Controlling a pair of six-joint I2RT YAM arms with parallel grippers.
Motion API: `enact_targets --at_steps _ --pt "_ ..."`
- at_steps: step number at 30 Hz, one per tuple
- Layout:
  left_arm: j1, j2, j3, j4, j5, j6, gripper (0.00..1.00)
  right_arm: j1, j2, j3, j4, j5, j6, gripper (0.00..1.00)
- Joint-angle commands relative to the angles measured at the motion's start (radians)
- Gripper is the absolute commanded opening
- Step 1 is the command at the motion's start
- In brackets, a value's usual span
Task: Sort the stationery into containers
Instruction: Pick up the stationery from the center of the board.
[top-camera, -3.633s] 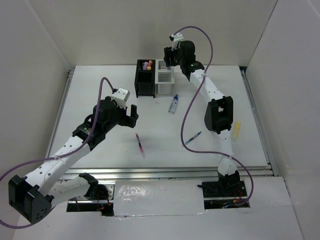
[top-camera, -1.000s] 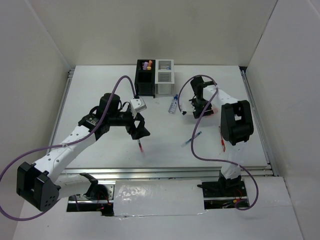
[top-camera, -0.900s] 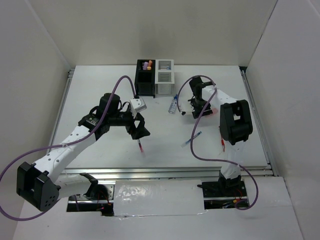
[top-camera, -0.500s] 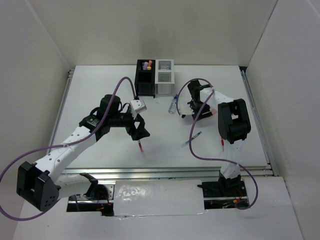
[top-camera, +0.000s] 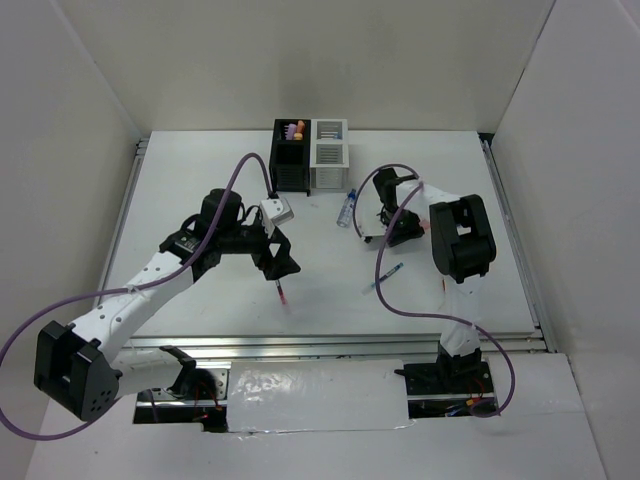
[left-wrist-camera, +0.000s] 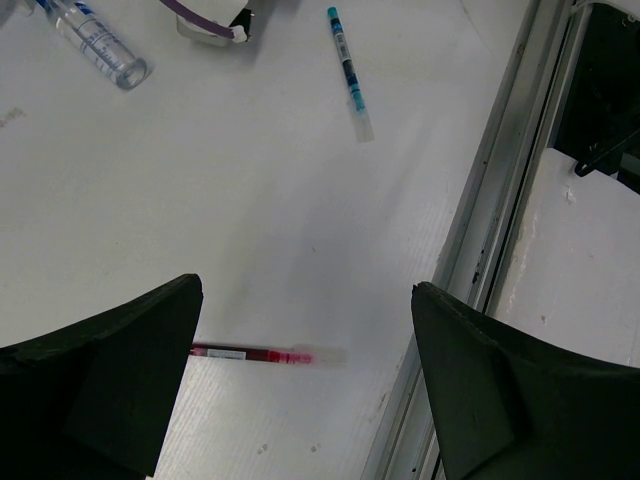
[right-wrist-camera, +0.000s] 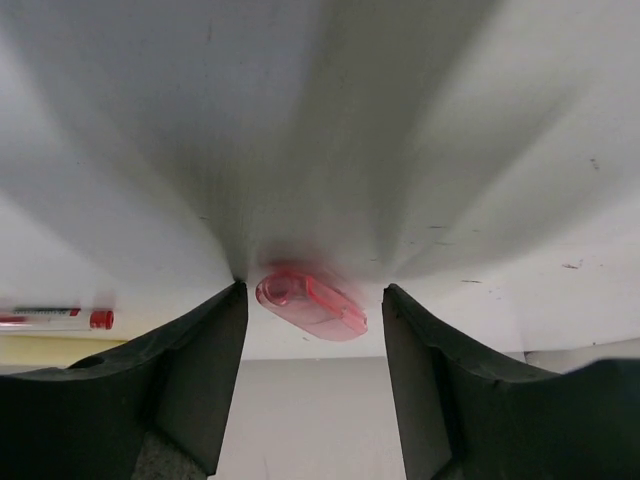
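Note:
My left gripper (top-camera: 279, 258) hangs open well above a thin red pen (top-camera: 281, 292). In the left wrist view that red pen (left-wrist-camera: 255, 353) lies between the wide-apart fingers (left-wrist-camera: 100, 400), half hidden by the left one. My right gripper (top-camera: 408, 228) is down at the table, open, with a stubby pink marker (right-wrist-camera: 310, 303) lying between its fingertips. There is a gap on the marker's right side. A blue pen (top-camera: 385, 277) and a clear blue-capped tube (top-camera: 346, 210) lie loose. The joined containers, black (top-camera: 291, 168) and white (top-camera: 329, 165), stand at the back, with markers (top-camera: 294, 128) in the black one.
A second red pen (right-wrist-camera: 55, 319) and something yellow (right-wrist-camera: 60, 346) lie beyond the right fingers. The blue pen (left-wrist-camera: 349, 72) and the tube (left-wrist-camera: 100, 40) lie ahead of the left gripper. A metal rail (left-wrist-camera: 500, 200) edges the table's near side. White walls enclose the table.
The right gripper came from the white container down to the pink marker, shifted slightly left and narrowed a little around it. The left gripper came above the red pen and has held still.

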Motion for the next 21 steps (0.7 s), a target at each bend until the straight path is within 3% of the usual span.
enact_targets --at_steps 1,4,13,21 --pt "0.005 0.002 0.001 0.034 0.008 -0.004 0.98 0.007 0.015 -0.027 0.046 0.034 -0.031 0.63" --pt "0.002 0.004 -0.002 0.042 0.006 -0.006 0.98 0.007 0.013 -0.055 0.069 0.048 -0.031 0.58" --pt "0.003 0.008 -0.002 0.046 0.006 -0.009 0.98 0.015 -0.014 -0.072 0.073 0.0 -0.002 0.3" --pt "0.013 -0.002 -0.002 0.04 0.003 -0.056 0.98 0.068 -0.099 0.066 -0.037 -0.205 0.16 0.14"
